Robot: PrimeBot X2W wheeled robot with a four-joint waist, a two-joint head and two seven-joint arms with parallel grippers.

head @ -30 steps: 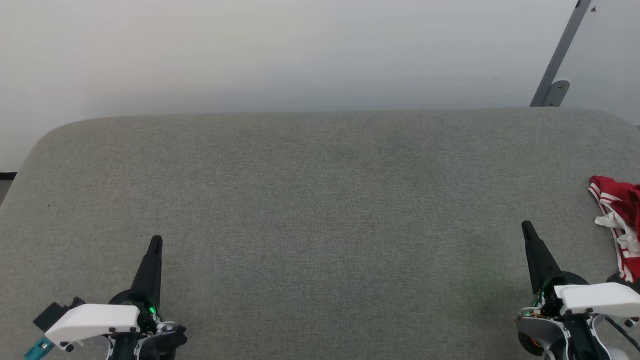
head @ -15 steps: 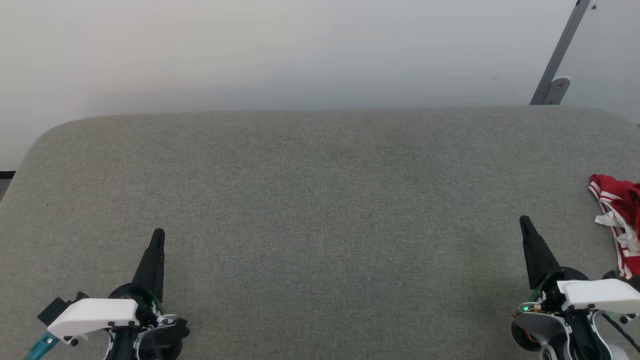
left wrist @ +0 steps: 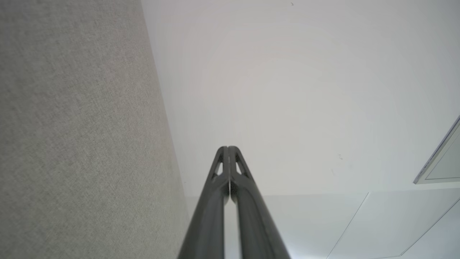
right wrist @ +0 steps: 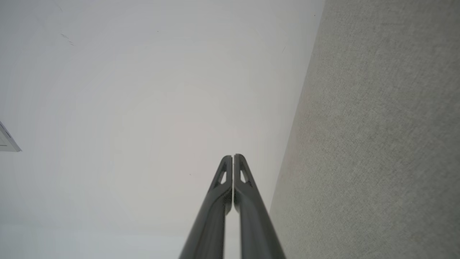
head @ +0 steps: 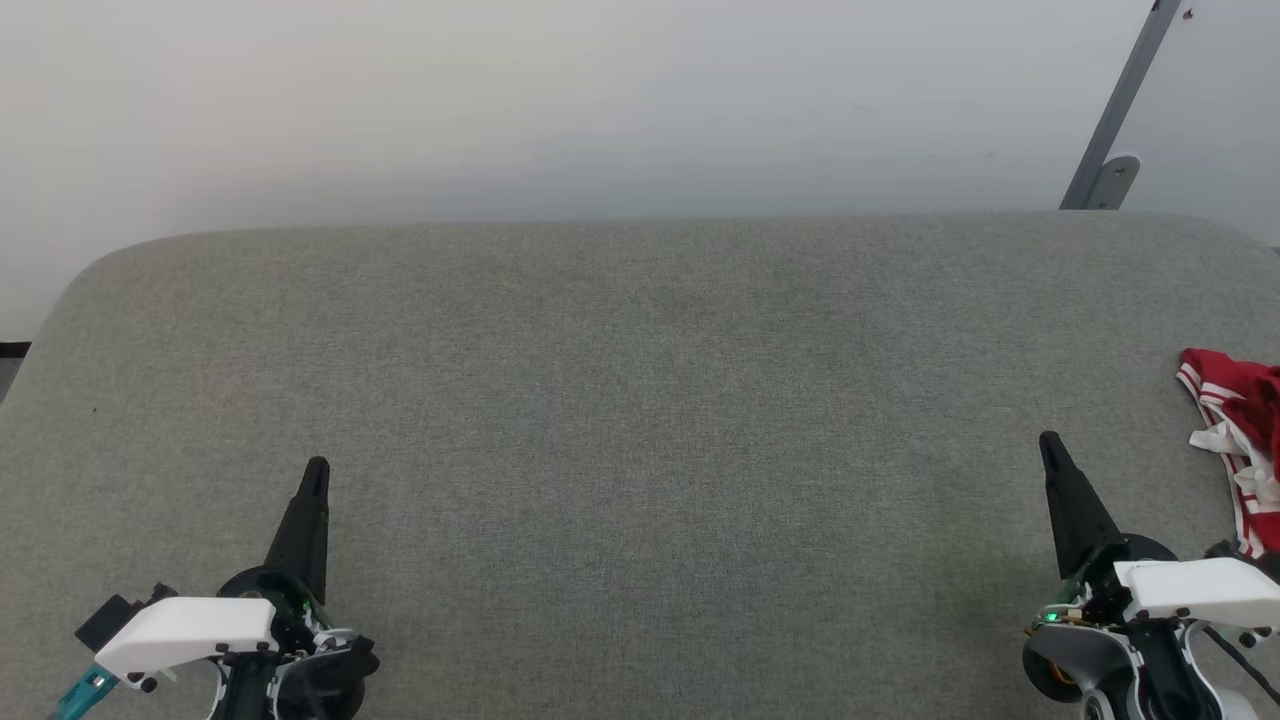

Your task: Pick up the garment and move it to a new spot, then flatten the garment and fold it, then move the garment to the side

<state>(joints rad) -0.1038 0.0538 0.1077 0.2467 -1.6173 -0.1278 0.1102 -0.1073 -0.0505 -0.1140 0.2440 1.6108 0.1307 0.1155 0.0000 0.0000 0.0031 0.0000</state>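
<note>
1. the left gripper (head: 313, 478) is low at the left of the head view, above the grey padded surface (head: 640, 380). in its wrist view the two dark fingers are pressed together along their length, with nothing between them.
2. the wide middle of the surface carries no cloth.
3. the right gripper (head: 1051, 448) is low at the right. its fingers are also closed on each other and hold nothing.
4. the garment (head: 1238, 395) lies at the far right edge of the surface, near the right gripper but apart from it. the part that shows is bunched: red cloth, striped trim and a bit of white sleeve, not flat and not in a neat fold. the rest is cut off by the edge of the view.
5. my judgement: this fits a heap that waits to be lifted to a new spot. it could also fit a pile already put aside, because most of it is hidden.
6. any grasp on it would need the fingers to part first, and the right gripper is the nearer one. loose cloth may slip or drag if only one thin layer is pinched.
</note>
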